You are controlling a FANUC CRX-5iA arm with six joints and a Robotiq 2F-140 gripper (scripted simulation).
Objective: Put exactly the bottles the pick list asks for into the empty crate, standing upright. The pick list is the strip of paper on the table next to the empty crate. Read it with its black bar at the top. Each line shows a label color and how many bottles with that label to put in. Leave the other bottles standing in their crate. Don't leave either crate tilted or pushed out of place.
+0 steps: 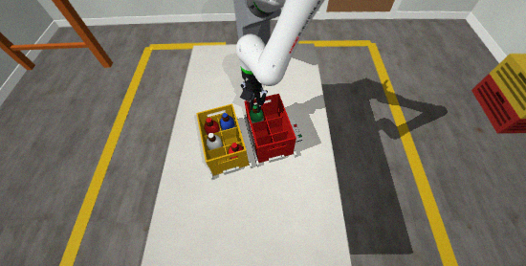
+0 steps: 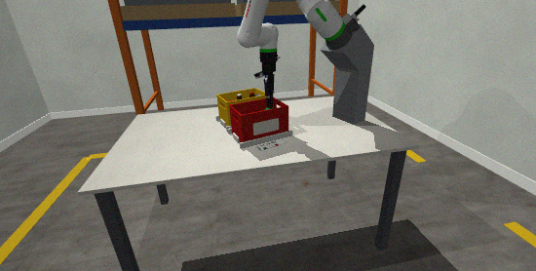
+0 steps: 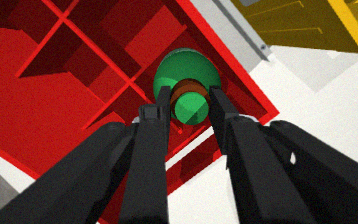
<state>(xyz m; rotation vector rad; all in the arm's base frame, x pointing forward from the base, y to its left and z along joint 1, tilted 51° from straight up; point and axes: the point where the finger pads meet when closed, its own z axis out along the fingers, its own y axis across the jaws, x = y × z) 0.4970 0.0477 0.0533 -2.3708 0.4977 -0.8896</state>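
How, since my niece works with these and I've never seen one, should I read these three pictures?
The machine is one jointed white arm ending in a black two-fingered pincer. One picture looks down from above, one from across the room, and one from the arm's wrist past the fingers.

On the pale table stand a red crate and a yellow crate. The yellow one has two red bottles, a blue bottle and a white bottle. A printed paper lies beside the red one.

The pincer grips a green bottle by the neck, in a red corner compartment.
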